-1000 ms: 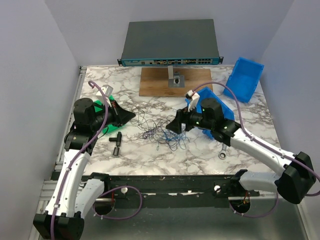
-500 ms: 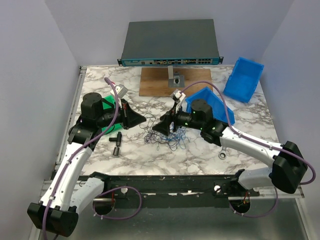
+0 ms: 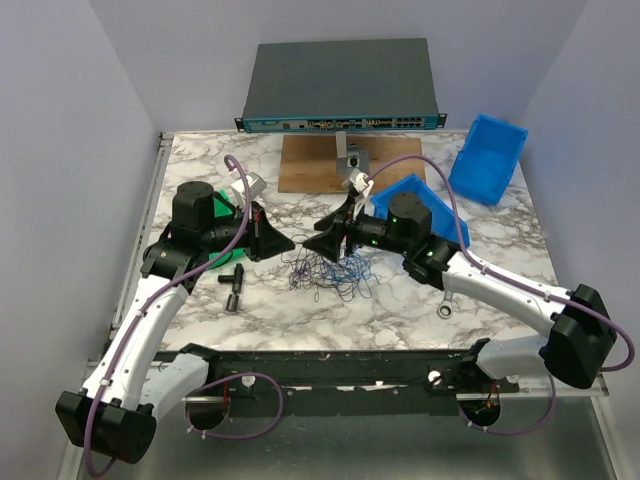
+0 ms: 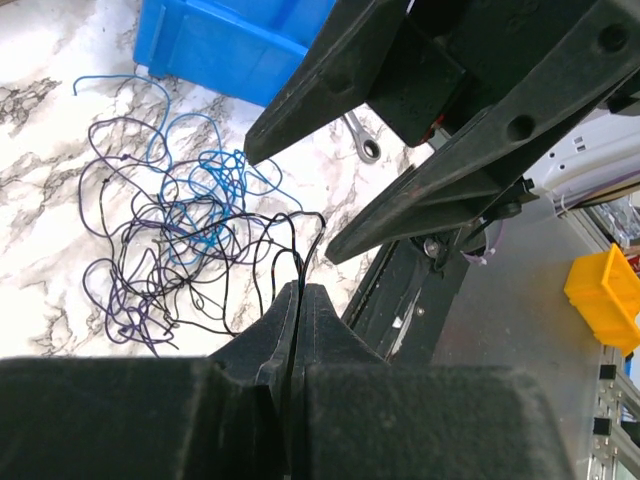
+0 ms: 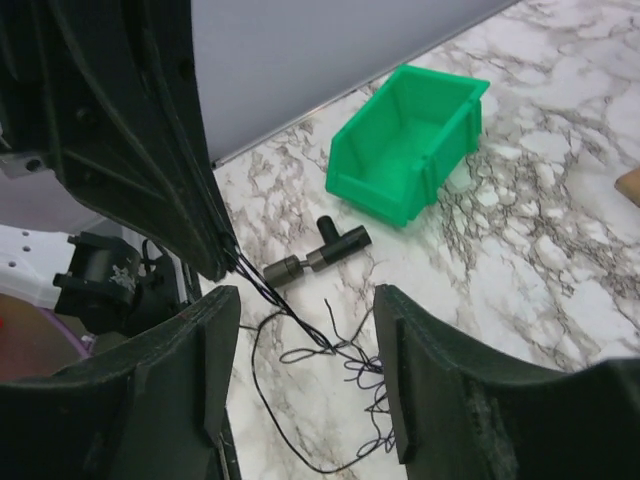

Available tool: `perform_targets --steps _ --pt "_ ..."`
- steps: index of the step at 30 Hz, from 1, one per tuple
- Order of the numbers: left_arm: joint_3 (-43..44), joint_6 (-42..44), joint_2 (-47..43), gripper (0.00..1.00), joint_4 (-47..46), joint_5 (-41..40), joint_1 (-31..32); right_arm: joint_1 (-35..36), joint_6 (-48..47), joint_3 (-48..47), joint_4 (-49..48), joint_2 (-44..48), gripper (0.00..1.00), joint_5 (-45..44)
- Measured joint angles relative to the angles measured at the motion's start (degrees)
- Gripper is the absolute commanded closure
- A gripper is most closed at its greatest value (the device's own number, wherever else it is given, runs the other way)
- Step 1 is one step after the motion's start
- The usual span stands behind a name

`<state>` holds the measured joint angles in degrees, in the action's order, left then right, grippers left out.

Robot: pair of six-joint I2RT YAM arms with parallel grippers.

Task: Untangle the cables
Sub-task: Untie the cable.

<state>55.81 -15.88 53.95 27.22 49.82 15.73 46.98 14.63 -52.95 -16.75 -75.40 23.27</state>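
The cables are a loose tangle of thin black, purple and blue wires on the marble table between the two arms. They also show in the left wrist view and the right wrist view. My left gripper is shut on a black wire strand that runs from its tip down into the tangle. My right gripper faces it tip to tip, open and empty, with its fingers spread above the left edge of the tangle, close to the held strand.
A black T-shaped tool lies left of the tangle. A green bin sits behind the left arm. Two blue bins stand at the back right. A wrench lies under the right arm. A network switch and a wooden board are at the back.
Both grippers have moved toward each other over the tangle, the left one to the right and the right one to the left, until their tips nearly meet.
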Motion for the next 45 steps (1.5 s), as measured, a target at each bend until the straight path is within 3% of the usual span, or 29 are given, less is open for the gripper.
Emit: perform_targets --steps 4,9,13,14,16,17,20,22,28,38,42,45 --pt "0.0 0.8 0.3 1.0 0.8 0.1 0.5 0.0 -0.7 -1.6 -0.6 -0.5 0.64 1.9" --pt "0.0 1.4 0.5 1.0 1.6 0.1 0.7 0.0 -0.3 -2.1 -1.2 -1.9 0.7 4.2" --pt "0.0 1.4 0.5 1.0 1.6 0.1 0.9 0.0 -0.1 -2.3 -1.2 -2.7 0.68 5.5" --pt "0.0 1.4 0.5 1.0 1.6 0.1 0.9 0.0 -0.1 -2.3 -1.2 -2.8 0.72 5.8" --pt "0.0 1.5 0.5 0.84 1.6 0.0 0.9 0.1 -0.1 -2.4 -1.2 -2.8 0.95 6.1" --pt "0.0 1.5 0.5 0.76 1.6 0.0 0.9 0.1 -0.2 -2.5 -1.2 -2.8 0.99 6.3" --pt "0.0 1.6 0.4 0.51 1.6 -0.3 0.9 0.2 0.3 -3.5 -1.1 -3.0 0.99 6.3" --pt "0.0 1.5 0.1 0.4 1.7 -0.9 0.9 0.2 0.5 -4.2 -1.0 -3.0 0.99 5.9" --pt "-0.3 1.0 -4.4 0.2 1.1 -6.6 0.9 0.2 1.8 -9.2 1.6 -3.0 0.99 2.1" --pt "-5.7 -6.4 -10.5 0.2 -9.2 -14.8 0.9 0.2 4.4 -21.6 5.6 -3.0 0.99 -1.6" --pt "-11.8 -11.8 -9.9 0.26 -16.5 -17.5 1.6 0.2 5.7 -24.6 6.4 -3.0 0.99 -1.6" --pt "-14.8 -14.8 -8.2 0.37 -20.8 -19.5 2.8 0.2 6.6 -25.3 6.6 -3.1 0.99 -1.6"
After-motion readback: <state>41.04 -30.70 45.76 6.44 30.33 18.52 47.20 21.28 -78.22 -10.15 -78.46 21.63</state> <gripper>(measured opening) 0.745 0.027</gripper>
